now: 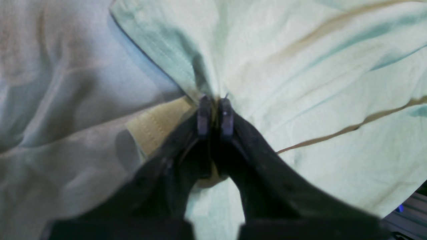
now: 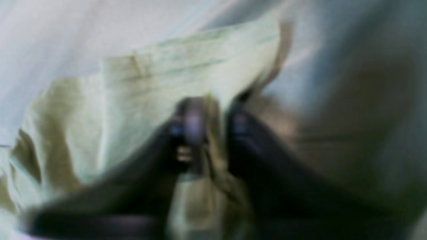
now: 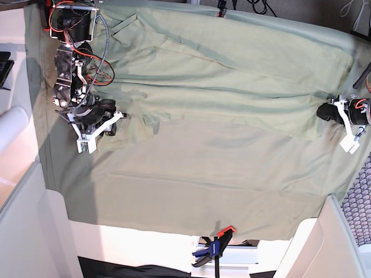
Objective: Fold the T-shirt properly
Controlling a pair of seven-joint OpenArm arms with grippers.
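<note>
The pale sage-green T-shirt [image 3: 232,81] lies spread across the far half of the table, stretched between my two grippers. In the base view, my right gripper [image 3: 123,117] holds its near-left edge and my left gripper [image 3: 320,111] holds its near-right edge. In the left wrist view, the left gripper [image 1: 215,111] is shut on a pinch of the T-shirt [image 1: 317,83] by a stitched hem. The right wrist view is blurred. There the right gripper [image 2: 213,126] has bunched T-shirt fabric [image 2: 160,83] between its fingers. The collar does not show clearly.
A larger sage-green sheet [image 3: 174,185] covers the table under the T-shirt and hangs over the near edge. A blue and orange clamp [image 3: 213,246] grips that near edge. White side walls stand at the left and at the near right.
</note>
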